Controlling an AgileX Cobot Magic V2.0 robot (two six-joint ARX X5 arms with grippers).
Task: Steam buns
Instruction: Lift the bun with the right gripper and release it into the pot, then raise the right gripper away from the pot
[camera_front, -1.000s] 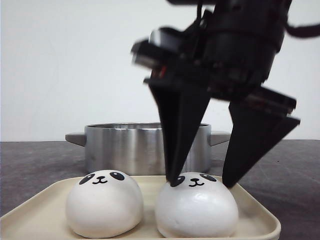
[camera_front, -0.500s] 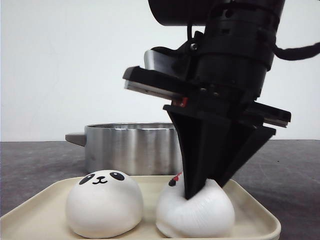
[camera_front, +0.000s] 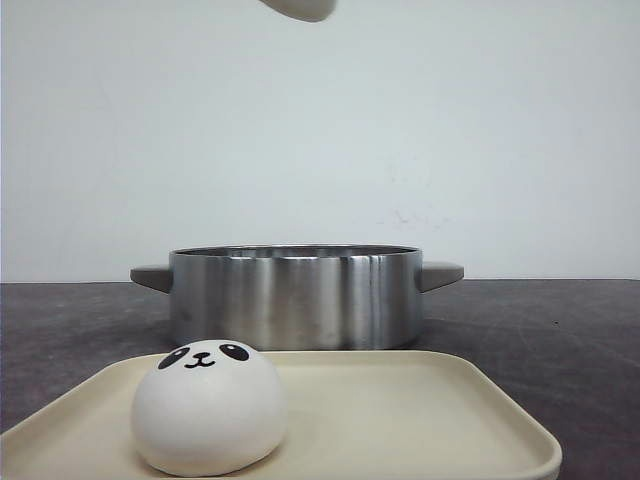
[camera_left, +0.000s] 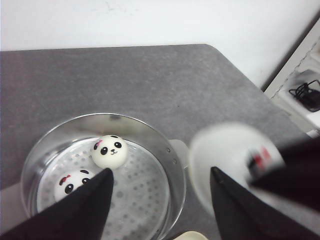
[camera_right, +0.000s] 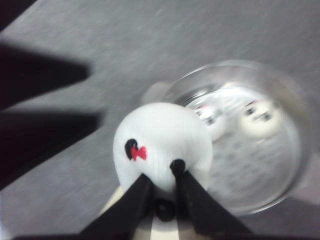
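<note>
Pinching a bun (camera_right: 162, 145) in my right claw (camera_right: 161, 187) – jaws nearly closed – above the steamer pot (camera_right: 280, 120); left claw (camera_left: 160, 205) gapes, holding nothing.

Both grippers are matte black. The left gripper (camera_left: 159, 210) has broad, wedge-shaped fingers; the right gripper (camera_right: 164, 192) looks the same, though blurred

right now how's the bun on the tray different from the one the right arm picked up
The bun on the tray rests on the cream tray, untouched; the lifted bun hangs in the air, pinched by the right end effector.
The tray bun sits in front of the steel pot; the lifted bun is raised beside and above it.
The lifted bun shows a red bow; none is visible on the tray bun.
Both are white panda-faced domes.
</note>
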